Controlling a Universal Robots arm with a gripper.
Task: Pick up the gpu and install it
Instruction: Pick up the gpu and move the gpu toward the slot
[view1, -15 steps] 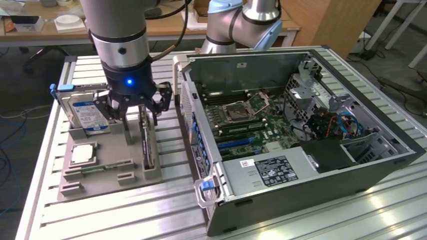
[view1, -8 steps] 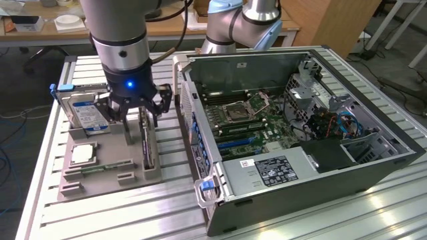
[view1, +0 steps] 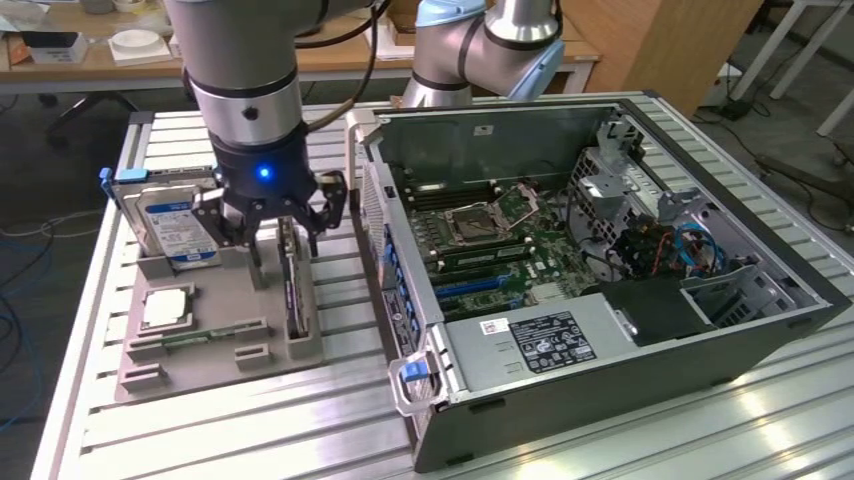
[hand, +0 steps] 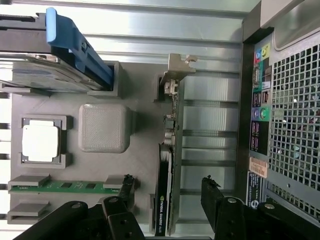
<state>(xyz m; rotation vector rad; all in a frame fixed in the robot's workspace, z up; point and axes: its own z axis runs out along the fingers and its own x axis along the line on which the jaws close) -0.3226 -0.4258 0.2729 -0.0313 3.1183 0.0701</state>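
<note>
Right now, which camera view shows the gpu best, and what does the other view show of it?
The wrist view: the gpu stands on edge, bracket to label, between the fingertips of the open gripper. The exterior view gives just its thin dark edge below the gripper.

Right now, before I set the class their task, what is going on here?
A robot arm's open end effector straddles the gpu, one finger either side, not gripping it. The gpu stands on edge in the grey tray, near the hard drive. The open computer case sits on the exterior view's right.
</note>
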